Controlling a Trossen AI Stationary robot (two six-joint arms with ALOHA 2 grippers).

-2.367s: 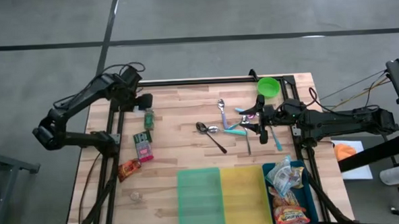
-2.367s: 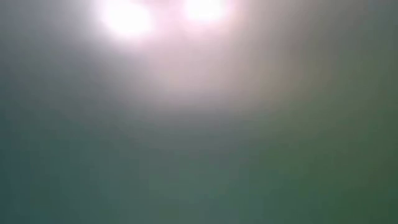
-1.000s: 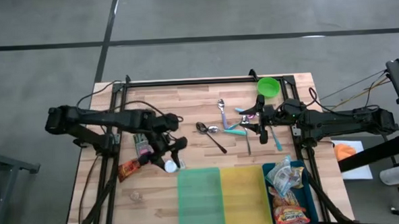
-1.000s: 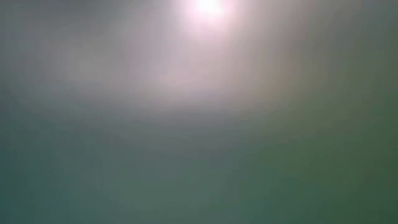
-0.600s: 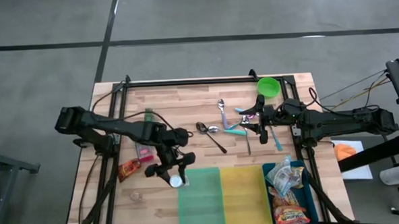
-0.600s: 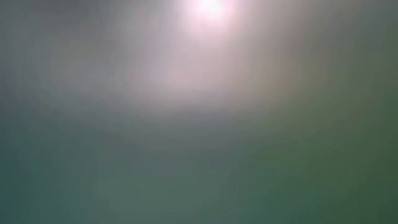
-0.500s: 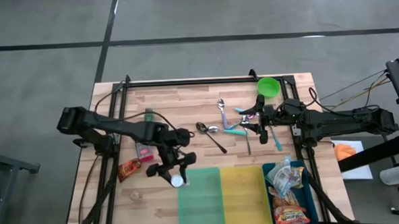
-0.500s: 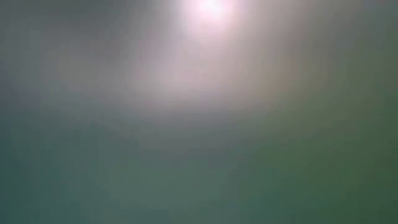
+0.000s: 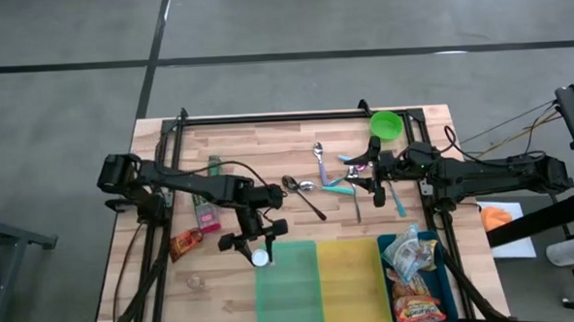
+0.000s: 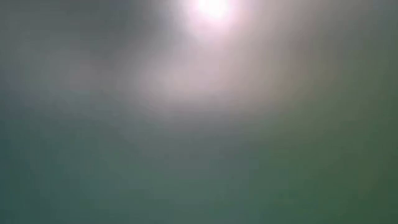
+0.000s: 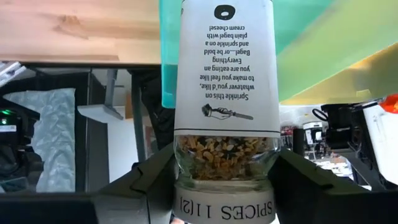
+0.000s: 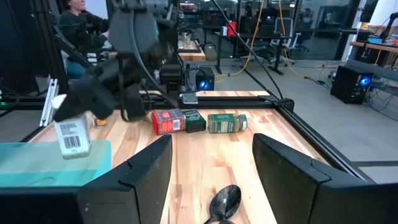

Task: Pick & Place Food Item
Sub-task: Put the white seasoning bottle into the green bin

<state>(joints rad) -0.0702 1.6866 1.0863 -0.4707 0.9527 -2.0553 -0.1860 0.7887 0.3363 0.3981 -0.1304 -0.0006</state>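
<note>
The left gripper (image 9: 256, 242) has its fingers (image 11: 146, 180) clamped on the spice jar (image 11: 225, 106), which hangs between them over the far left corner of the green bin (image 9: 289, 287). It looks rigid, glassy and slick, likely breakable, so gripping the upper end at the lid seems sound. The right gripper (image 12: 211, 180) waits with fingers spread above a spoon (image 12: 224, 202) on the tabletop (image 9: 267, 157).

A round green plastic bowl (image 9: 386, 125) sits at the far right corner of the light wooden table (image 9: 258, 153), while metal spoons (image 9: 304, 191) and pastel-handled cutlery (image 9: 338, 185) lie scattered mid-table. A person (image 12: 74, 12) sits in the workshop beyond, among desks and cables.
</note>
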